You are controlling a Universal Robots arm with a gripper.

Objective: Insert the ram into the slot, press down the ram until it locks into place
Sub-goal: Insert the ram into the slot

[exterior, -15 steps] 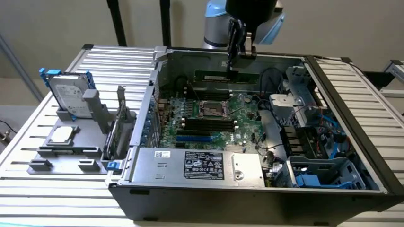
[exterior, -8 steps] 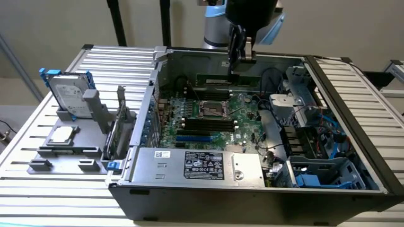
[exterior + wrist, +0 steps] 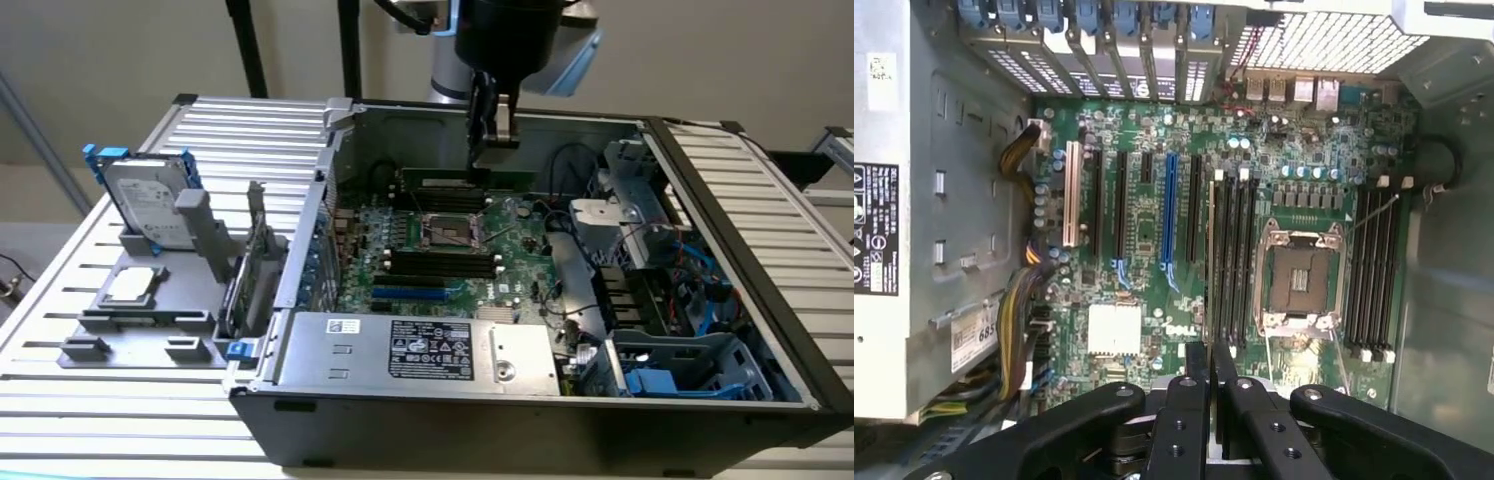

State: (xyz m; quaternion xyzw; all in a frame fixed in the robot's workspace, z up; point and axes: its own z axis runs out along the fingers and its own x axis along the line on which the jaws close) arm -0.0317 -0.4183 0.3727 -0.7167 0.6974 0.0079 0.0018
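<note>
Within the open computer case point(image 3: 534, 428), the gripper point(image 3: 491, 148), closed on the ram, holds it above the slots.

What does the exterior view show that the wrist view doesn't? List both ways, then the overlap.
Exterior view: the hard drive standing on a grey fixture, set on the slatted table. Wrist view: the yellow cable bundle and a white slot. Shared: the hand, the silver CPU socket, the black memory slots and the blue slot.
</note>
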